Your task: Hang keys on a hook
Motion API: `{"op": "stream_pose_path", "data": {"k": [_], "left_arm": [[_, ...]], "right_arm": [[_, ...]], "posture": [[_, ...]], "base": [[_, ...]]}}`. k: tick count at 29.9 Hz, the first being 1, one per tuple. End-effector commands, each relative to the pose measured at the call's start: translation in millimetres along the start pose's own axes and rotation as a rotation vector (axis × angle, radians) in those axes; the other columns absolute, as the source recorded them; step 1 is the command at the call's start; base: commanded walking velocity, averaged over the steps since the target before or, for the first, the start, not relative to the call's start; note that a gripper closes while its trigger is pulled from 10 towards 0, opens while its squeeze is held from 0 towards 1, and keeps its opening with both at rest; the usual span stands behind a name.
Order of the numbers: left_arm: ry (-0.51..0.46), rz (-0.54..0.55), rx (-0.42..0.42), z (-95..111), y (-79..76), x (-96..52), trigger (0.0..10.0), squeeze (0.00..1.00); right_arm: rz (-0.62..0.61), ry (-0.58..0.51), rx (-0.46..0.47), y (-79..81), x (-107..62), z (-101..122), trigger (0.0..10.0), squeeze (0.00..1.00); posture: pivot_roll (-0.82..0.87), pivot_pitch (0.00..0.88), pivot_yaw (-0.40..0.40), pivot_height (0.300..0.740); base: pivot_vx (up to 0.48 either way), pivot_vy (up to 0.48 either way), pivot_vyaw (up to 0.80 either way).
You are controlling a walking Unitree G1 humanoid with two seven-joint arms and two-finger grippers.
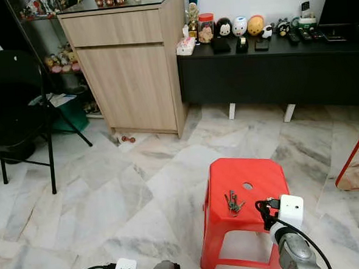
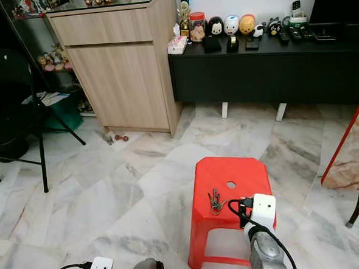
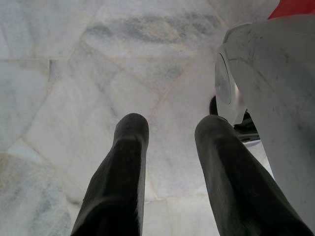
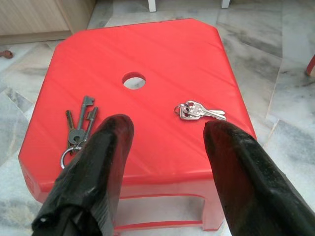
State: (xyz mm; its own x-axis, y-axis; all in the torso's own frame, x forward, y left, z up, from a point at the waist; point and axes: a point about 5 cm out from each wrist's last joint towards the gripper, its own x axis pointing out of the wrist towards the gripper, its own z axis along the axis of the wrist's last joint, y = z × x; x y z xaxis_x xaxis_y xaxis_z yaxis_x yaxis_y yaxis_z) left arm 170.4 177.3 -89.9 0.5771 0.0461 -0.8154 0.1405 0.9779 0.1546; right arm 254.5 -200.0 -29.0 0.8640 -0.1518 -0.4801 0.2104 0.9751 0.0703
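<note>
Stool: bright red, uniform, no pattern. Larger key bunch: dull grey metal. Smaller key bunch: bright silver. Floor: white marble tiles with grey veining and faint brownish streaks. Right gripper: black fingers; arm silver with a white block and black cable. Left gripper: black fingers. Cabinet: pale wood grain. Sideboard: black with white legs. Chair: black.
</note>
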Motion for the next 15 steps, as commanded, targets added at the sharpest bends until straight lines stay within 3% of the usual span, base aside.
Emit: {"op": "stream_pose_path", "data": {"k": [1,15], "left_arm": [[0.038,-0.105,0.007,-10.7,-25.7,-2.8,10.0,0.0],[0.039,-0.105,0.006,-11.4,-24.6,-2.9,10.0,0.0]], "right_arm": [[0.009,-0.019,-0.015,2.5,2.2,5.8,10.0,0.0],[0.009,-0.019,0.027,3.2,2.1,5.2,10.0,0.0]], "posture": [[0.03,0.0,0.007,0.645],[0.03,0.0,0.005,0.645]], "base": [[0.0,0.0,0.0],[0.0,0.0,0.06]]}}
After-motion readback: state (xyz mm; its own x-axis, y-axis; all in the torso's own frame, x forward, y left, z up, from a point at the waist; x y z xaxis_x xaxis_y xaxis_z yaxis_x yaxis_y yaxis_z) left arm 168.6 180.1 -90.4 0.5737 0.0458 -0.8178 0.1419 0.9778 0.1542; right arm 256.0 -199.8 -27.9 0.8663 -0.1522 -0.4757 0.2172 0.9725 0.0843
